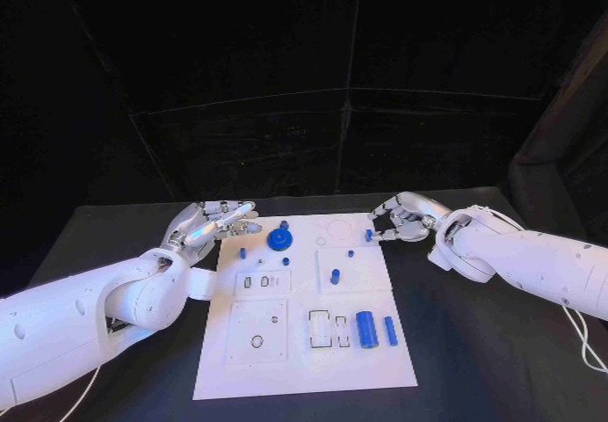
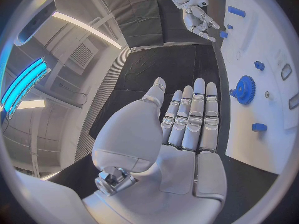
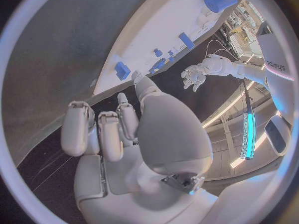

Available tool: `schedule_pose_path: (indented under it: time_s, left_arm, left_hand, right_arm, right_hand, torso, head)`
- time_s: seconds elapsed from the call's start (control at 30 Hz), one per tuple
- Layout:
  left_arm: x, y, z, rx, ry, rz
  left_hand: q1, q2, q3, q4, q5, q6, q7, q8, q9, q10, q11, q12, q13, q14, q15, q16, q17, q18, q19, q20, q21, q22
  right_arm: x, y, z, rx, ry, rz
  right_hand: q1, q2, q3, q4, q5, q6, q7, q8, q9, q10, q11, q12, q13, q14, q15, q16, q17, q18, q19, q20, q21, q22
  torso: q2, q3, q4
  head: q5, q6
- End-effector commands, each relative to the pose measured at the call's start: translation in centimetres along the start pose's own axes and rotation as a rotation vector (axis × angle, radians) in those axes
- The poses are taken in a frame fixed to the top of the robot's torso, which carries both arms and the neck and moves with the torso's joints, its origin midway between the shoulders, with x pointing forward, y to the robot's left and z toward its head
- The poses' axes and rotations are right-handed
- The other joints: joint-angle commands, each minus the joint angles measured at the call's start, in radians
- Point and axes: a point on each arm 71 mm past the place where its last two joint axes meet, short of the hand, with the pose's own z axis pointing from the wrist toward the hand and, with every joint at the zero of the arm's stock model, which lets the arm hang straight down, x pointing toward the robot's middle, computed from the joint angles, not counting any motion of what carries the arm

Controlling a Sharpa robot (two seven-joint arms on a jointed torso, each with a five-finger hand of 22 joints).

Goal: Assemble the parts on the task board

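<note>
I keep both silver hands at the far corners of the white task board for reach: left hand fingers straight, holding nothing. The right hand hovers by a small blue peg at the edge, fingers curled; I cannot tell if it grips

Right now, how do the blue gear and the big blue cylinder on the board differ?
The blue gear is a round toothed wheel; the big blue cylinder is a smooth long bar. The gear sits at the far end of the white board, by the left hand; the cylinder lies at the near end, beside a thinner blue rod. Both are blue, and neither is held.
</note>
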Motion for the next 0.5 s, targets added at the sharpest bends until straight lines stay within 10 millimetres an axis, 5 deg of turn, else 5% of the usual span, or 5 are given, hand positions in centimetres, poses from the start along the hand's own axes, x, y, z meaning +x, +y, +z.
schedule_pose_path:
  time_s: [0.03,0.4,0.5]
  left_arm:
    - [0.13,-0.11,0.07,0.008,0.015,-0.003]
    - [0.12,-0.08,0.09,0.006,0.019,-0.005]
    - [0.05,-0.08,0.09,0.006,0.017,-0.004]
  left_hand:
    - [0.002,0.007,0.001,-0.005,-0.001,0.004,0.0,-0.004,-0.001,0.007,0.002,-0.007,-0.001,0.006,-0.001,-0.007,0.001,0.015,0.007,0.002,-0.007,-0.001]
    - [0.002,0.007,0.001,-0.005,-0.001,0.004,0.0,-0.004,-0.001,0.007,0.002,-0.007,-0.001,0.006,-0.001,-0.007,0.001,0.015,0.007,0.002,-0.007,-0.001]
    - [0.002,0.007,0.001,-0.005,-0.001,0.004,0.0,-0.004,-0.001,0.007,0.002,-0.007,-0.001,0.006,-0.001,-0.007,0.001,0.015,0.007,0.002,-0.007,-0.001]
  right_arm:
    - [0.55,0.09,0.03,-0.008,0.041,-0.001]
    - [1.33,-0.47,0.31,0.035,0.049,0.003]
    - [1.49,-0.46,0.47,0.042,0.044,0.003]
  right_hand:
    - [-0.007,-0.007,-0.01,0.003,-0.001,-0.006,0.0,-0.003,0.0,-0.006,-0.002,-0.004,0.043,0.082,0.008,-0.001,0.151,-0.005,-0.004,0.007,0.0,0.0]
    - [-0.012,0.01,-0.016,0.009,0.01,0.009,-0.003,0.01,0.004,0.0,-0.004,0.004,0.049,0.083,0.007,0.001,0.158,-0.006,0.0,0.007,0.004,0.007]
    - [-0.009,0.019,-0.014,0.009,0.011,0.015,-0.004,0.014,0.005,0.002,-0.006,0.007,0.051,0.084,0.006,0.002,0.161,-0.007,0.001,0.006,0.005,0.009]
  torso:
    - [0.0,-0.0002,-0.0037]
    - [0.0,-0.0012,0.0011]
    - [-0.001,0.0002,-0.0024]
  head:
    - [0.003,-0.003]
    - [-0.001,-0.004]
    - [0.003,-0.006]
